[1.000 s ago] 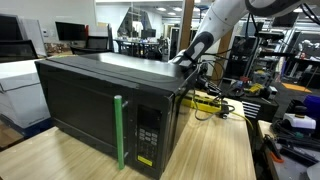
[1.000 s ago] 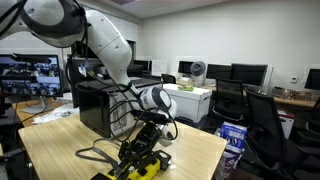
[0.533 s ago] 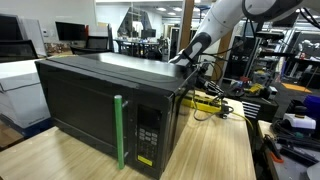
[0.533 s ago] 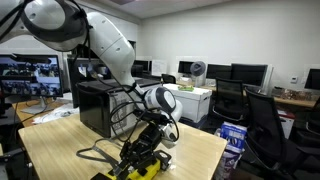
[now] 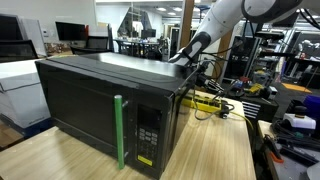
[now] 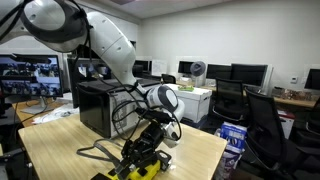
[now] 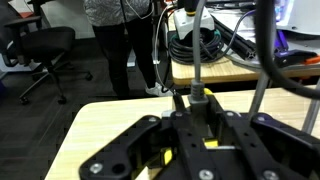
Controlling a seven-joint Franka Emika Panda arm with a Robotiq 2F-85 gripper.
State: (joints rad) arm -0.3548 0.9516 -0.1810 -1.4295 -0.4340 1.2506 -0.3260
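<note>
Behind the microwave (image 5: 100,100), a grey plug (image 7: 197,96) sits pinched in the gripper (image 7: 198,108). We see its jaws drawn most of the way together on the plug, with the cord (image 7: 198,45) running straight off from the fingers. We judge the hold to be a narrow one: a sideways tug from the cord could twist the plug out of line or slip it free. Just behind the microwave's rear corner, a yellow power strip (image 5: 205,100) lies in a knot of loose cables (image 6: 105,155) on the worktop (image 5: 215,150). We think a careless move here could snag a loop, drag the strip along, or knock the arm against the microwave's back edge.
</note>
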